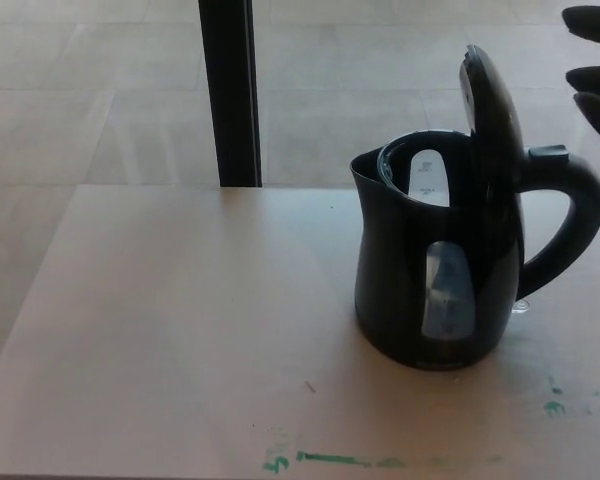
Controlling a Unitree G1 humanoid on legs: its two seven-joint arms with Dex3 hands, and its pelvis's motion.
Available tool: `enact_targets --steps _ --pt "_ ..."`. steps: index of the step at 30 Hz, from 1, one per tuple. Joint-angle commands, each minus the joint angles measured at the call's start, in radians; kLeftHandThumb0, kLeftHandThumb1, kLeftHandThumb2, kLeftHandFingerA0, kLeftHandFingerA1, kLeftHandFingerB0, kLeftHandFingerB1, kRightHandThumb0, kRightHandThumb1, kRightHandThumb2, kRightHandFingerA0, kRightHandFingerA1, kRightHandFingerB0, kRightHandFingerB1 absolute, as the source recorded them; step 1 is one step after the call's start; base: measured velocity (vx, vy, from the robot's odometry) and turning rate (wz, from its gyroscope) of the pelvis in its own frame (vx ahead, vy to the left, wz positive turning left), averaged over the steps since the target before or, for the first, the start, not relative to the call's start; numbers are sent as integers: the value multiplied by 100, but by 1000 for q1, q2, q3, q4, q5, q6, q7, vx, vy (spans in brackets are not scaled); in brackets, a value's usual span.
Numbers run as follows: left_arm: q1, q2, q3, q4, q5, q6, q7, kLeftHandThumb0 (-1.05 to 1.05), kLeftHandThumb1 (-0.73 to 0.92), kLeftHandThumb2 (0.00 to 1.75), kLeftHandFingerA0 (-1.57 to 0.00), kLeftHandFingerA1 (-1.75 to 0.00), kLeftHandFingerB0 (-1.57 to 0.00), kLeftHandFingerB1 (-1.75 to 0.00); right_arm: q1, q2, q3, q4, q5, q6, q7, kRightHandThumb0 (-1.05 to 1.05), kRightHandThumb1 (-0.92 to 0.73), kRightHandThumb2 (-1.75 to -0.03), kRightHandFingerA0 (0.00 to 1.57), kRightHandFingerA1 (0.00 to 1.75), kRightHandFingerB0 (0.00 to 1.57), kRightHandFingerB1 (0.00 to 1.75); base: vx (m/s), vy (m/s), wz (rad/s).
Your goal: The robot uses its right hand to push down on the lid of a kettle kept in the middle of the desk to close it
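**Kettle stands open, hand at the upper right**

The robot's black right hand [595,75] shows only as fingers [592,20] at the frame's upper right edge, spread apart, holding nothing, up beside the glossy black plastic kettle [440,270]. Its domed lid [488,100] stands upright, clear of the fingers. The kettle sits right of centre on the pale wooden bench [180,330], spout pointing left, looped handle [570,220] right.
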Motion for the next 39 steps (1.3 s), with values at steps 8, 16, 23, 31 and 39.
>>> enact_targets --steps 8,16,23,31,39 --pt "17 29 -9 -6 -17 11 3 -68 76 63 -44 -42 -33 -34 -190 25 102 222 -148 -79 32 -75 -72 -63 34 48 27 30 0 0 0" --pt "16 31 -18 8 -11 0 1 -71 75 63 -45 -42 -33 -34 -229 44 145 315 -212 -129 26 -76 -69 -62 36 46 32 30 0 0 0" --pt "21 32 -12 -3 -24 9 -17 -68 76 63 -43 -43 -31 -34 -181 52 261 326 -319 -216 27 -73 -66 -61 38 40 31 30 0 0 0" --pt "18 37 -24 5 -16 5 -14 -71 75 63 -43 -43 -31 -33 -191 62 364 276 -409 -230 54 -79 -71 -62 32 45 27 32 0 0 0" --pt "16 45 -20 1 -22 12 -21 -69 74 63 -43 -43 -29 -34 -201 67 412 238 -468 -234 90 -80 -72 -63 27 51 24 34 0 0 0"
